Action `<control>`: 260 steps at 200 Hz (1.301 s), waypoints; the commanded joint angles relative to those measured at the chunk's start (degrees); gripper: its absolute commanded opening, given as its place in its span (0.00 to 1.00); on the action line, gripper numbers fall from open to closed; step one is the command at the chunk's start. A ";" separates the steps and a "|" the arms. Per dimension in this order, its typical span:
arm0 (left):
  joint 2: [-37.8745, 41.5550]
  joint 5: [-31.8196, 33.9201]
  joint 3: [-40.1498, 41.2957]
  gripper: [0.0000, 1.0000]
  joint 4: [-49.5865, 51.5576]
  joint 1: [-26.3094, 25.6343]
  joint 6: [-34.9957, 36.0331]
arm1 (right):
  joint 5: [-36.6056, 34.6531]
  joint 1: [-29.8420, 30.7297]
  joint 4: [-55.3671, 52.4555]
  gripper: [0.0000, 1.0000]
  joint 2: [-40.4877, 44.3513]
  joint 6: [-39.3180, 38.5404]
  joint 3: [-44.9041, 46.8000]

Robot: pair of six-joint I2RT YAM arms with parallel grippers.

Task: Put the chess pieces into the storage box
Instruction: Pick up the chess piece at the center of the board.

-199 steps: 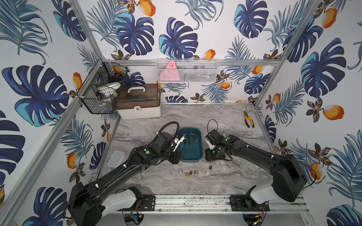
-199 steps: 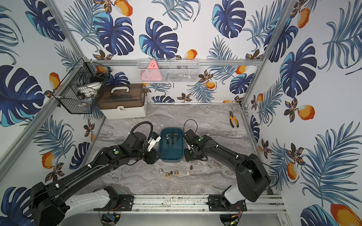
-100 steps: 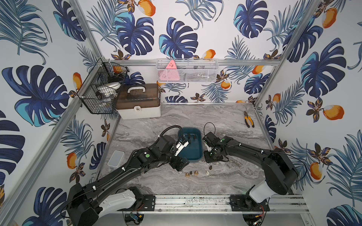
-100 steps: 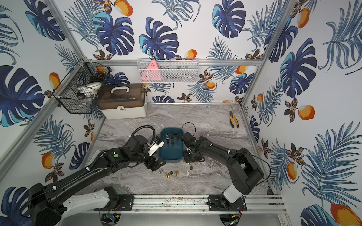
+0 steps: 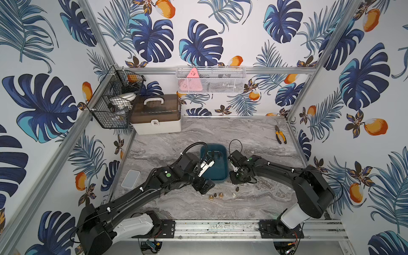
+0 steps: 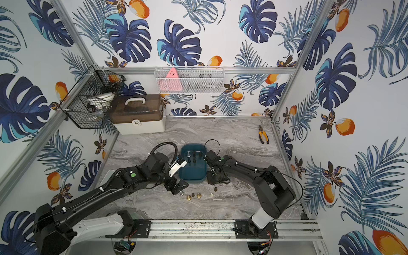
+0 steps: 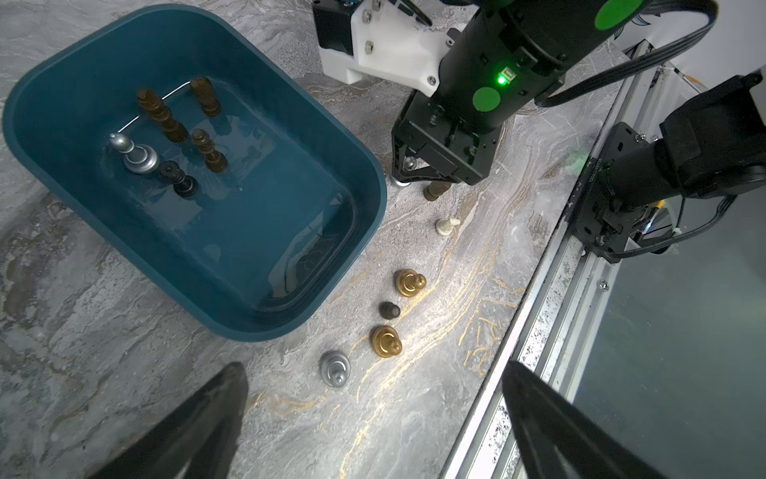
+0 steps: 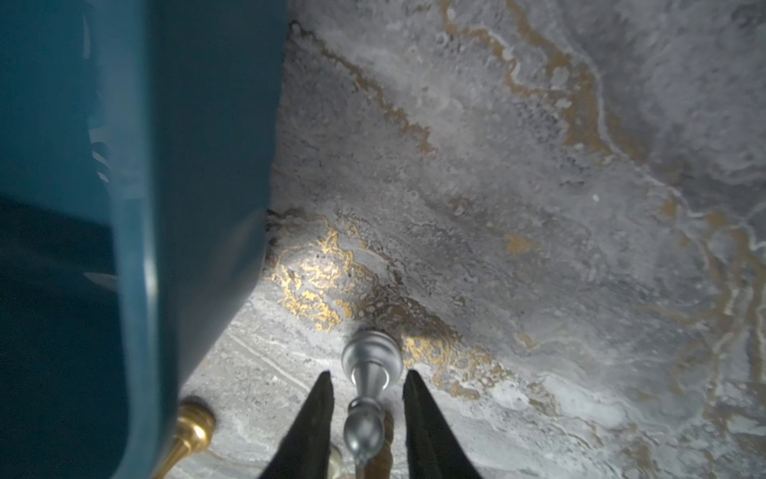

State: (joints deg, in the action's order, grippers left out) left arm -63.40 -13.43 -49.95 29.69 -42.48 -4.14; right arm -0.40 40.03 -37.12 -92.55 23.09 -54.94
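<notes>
Left tool moved off storage box, wide — right tool narrowing, astride silver piece.

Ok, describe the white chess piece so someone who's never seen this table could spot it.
Find the teal storage box mid-table. A loose row of small pieces sits on the marble before it, toward the front rail. The white chess piece is the only pale one among gold and dark neighbours.
</notes>
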 commanded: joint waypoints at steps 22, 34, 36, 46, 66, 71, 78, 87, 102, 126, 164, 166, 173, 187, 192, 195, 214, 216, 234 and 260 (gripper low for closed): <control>-0.91 0.59 -0.76 0.99 0.03 -0.15 1.04 | -0.87 0.03 1.75 0.28 -0.14 -0.20 0.45; -1.52 0.65 -1.01 0.99 0.32 -0.23 0.89 | -0.73 0.05 2.14 0.26 -0.17 -0.34 0.68; -1.59 0.66 -1.09 0.99 0.42 -0.23 0.85 | -0.69 -0.02 2.21 0.25 -0.17 -0.35 0.70; -1.90 0.69 -1.20 0.99 0.62 -0.25 0.96 | -0.82 0.06 2.02 0.24 -0.41 -0.33 0.63; -1.98 1.59 -1.33 0.99 0.68 -0.25 0.80 | -0.86 0.01 1.64 0.21 -0.22 -0.38 0.53; -2.08 1.77 -1.37 0.99 0.84 -0.39 0.86 | -0.93 0.05 1.62 0.19 -0.03 -0.34 0.53; -2.09 1.99 -1.38 0.99 0.82 -0.37 0.85 | -0.98 0.00 1.41 0.16 0.18 -0.41 0.46; -2.16 2.37 -1.46 0.99 1.05 -0.31 0.75 | -1.10 0.02 1.10 0.16 0.44 -0.45 0.25; -2.27 2.71 -1.44 0.99 1.13 -0.32 0.60 | -1.22 0.05 0.67 0.15 0.88 -0.34 0.03; -2.44 2.78 -1.89 0.99 1.42 -0.36 0.55 | -1.97 0.06 -0.60 0.15 1.75 -0.56 -1.13; -0.04 4.68 -1.21 0.99 -0.59 -0.03 -0.82 | -6.55 0.03 -5.10 0.15 3.42 -1.52 -7.53; 0.01 4.67 -1.09 0.99 -0.66 -0.05 -1.01 | -6.72 0.04 -5.18 0.15 3.49 -1.59 -7.99; 0.20 4.69 -0.98 0.99 -0.88 0.40 -1.28 | -6.90 0.05 -5.14 0.15 3.61 -1.94 -9.45; 0.33 5.22 -1.29 0.99 -0.60 1.04 -1.60 | -6.34 0.04 -4.09 0.15 3.14 -2.62 -13.05; 0.38 5.73 -1.39 0.99 -0.44 1.27 -1.79 | -5.62 0.05 -3.37 0.15 2.79 -2.93 -13.91; 0.44 5.96 -1.44 0.99 -0.49 1.48 -1.89 | -5.17 0.15 -2.93 0.15 2.38 -3.05 -14.55; 1.13 6.86 -1.39 0.99 -0.47 2.87 -2.65 | -2.28 0.74 -0.86 0.15 -1.20 -3.49 -18.72; 1.27 6.95 -1.31 0.99 -0.44 3.02 -2.76 | -2.31 0.90 -0.74 0.15 -1.64 -3.53 -19.13; 2.93 7.58 -0.55 0.99 -1.23 4.13 -3.35 | -2.74 2.26 -0.23 0.16 -5.96 -4.43 -23.27; 4.16 9.35 -0.19 0.99 -1.22 4.75 -3.61 | -5.11 2.99 0.28 0.16 -11.60 -5.42 -28.07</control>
State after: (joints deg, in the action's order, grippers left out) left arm -60.03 -6.15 -50.39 29.61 -38.30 -7.03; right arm -3.79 42.68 -38.15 -100.60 19.38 -79.96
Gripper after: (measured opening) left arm 0.988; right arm 0.159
